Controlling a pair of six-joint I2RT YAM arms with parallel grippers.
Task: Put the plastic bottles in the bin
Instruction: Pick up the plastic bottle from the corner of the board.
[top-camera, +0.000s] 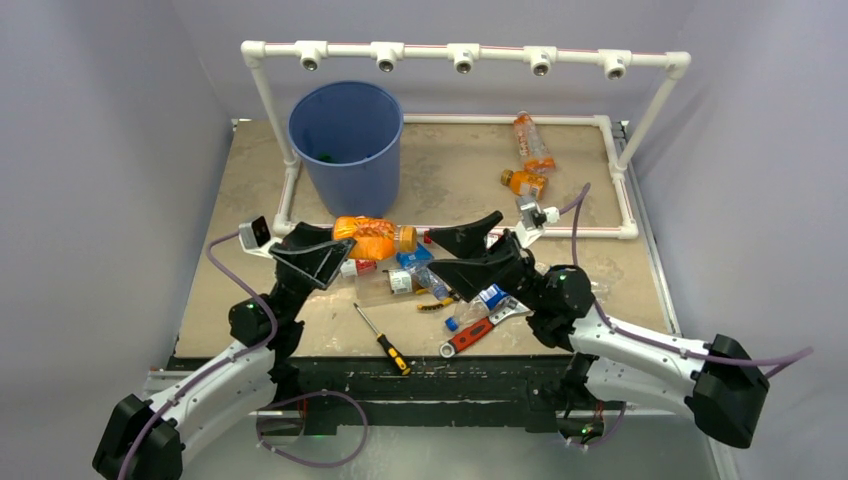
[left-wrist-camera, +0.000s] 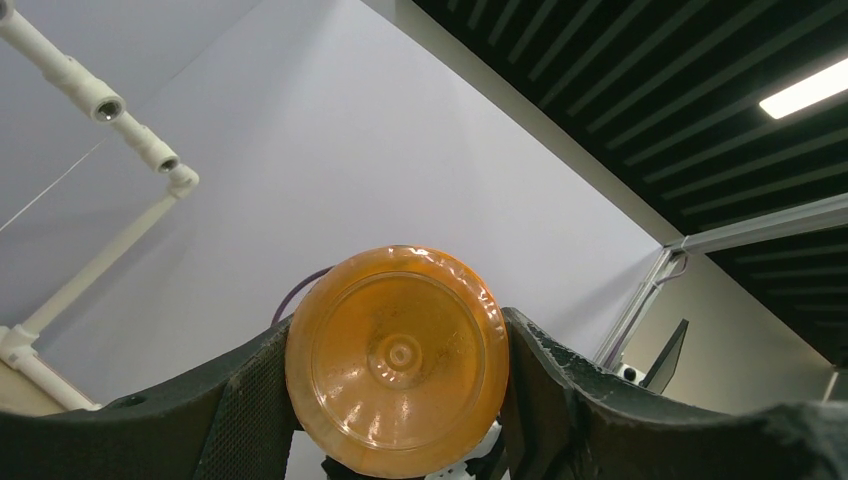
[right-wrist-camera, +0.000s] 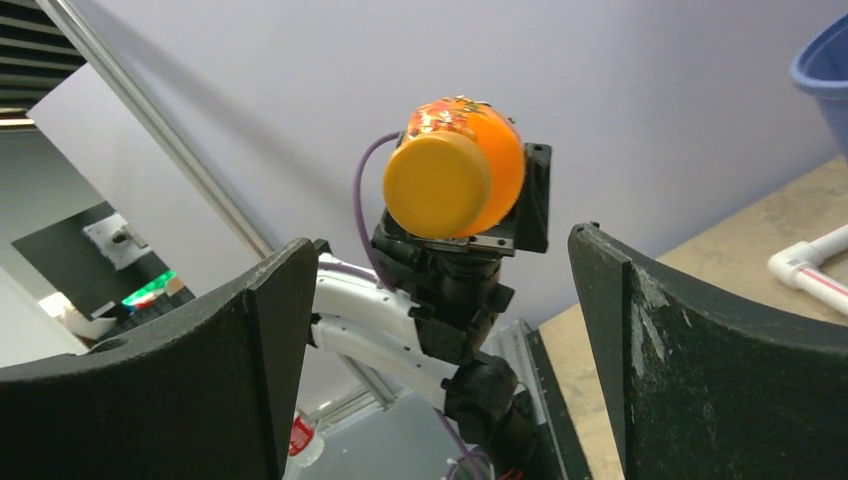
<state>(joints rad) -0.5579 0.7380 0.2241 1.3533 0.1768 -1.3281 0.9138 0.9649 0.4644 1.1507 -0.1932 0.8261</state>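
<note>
An orange plastic bottle with an orange cap is gripped by the left gripper, whose jaws are about half open and pressed against the bottle's two sides. In the left wrist view the bottle's round base fills the gap between the black fingers. The bottle is held on its side, clear of the tan table, with its cap turned towards the right gripper.

The right gripper's jaws are spread wide with nothing between them. The held bottle is seen ahead of their tips, cap first, not touching either finger.

The tall round blue plastic bin stands upright just beyond the left jaws. A cluster of small plastic bottles lies on the table below and between the two pairs of jaws (labels too small to read).
</note>
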